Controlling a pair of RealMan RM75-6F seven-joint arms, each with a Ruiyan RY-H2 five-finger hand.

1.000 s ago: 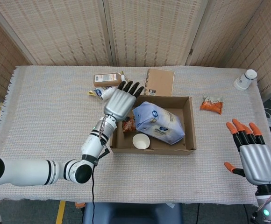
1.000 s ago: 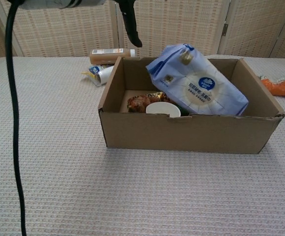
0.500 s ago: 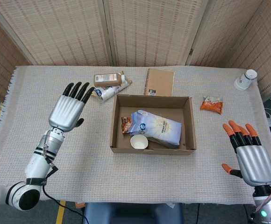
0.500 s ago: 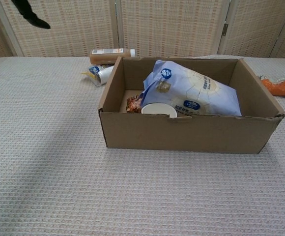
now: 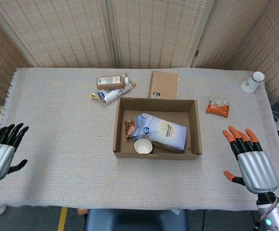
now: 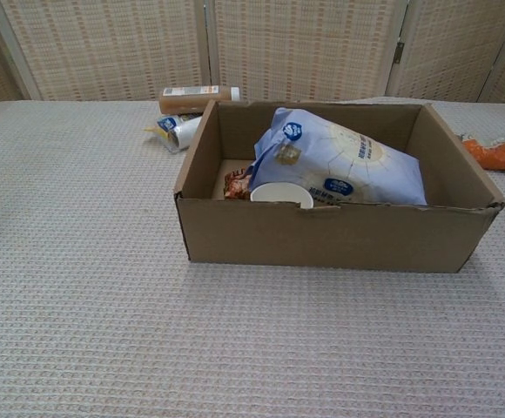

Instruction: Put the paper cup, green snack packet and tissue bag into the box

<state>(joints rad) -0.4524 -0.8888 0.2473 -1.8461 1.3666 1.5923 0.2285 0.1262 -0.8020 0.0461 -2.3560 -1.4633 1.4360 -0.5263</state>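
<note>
Inspecting the cardboard box (image 5: 193, 129) at mid-table: the blue-and-white tissue bag (image 5: 158, 132) lies inside, slanted across the floor, with its upper corner standing just above the front wall in the chest view. The paper cup (image 5: 144, 146) sits upright in the near-left part of the box, touching the bag's lower edge. A reddish-brown packet (image 5: 130, 128) lies against the left wall, partly under the bag. No green snack packet can be made out in either view; it may be hidden beneath the bag, but that cannot be confirmed.

Left hand (image 5: 0, 155) is at the far left table edge, fingers spread, holding nothing. Right hand (image 5: 251, 160) hovers off the near-right of the box, orange-tipped fingers spread, likewise empty. Both are well apart from the box.

Outside the box: an orange packet (image 5: 217, 108) to its right, a brown bottle (image 5: 110, 82) and a crumpled tube or wrapper (image 5: 109, 95) behind its left corner, a spiral notebook (image 5: 164, 84) behind it, and a white capped bottle upright at the far right.

Judgement — the placing looks complete or nearly so. What remains is verification: account for the green packet before calling it done, and keep both hands clear of the box walls — a knock could tip the cup.
</note>
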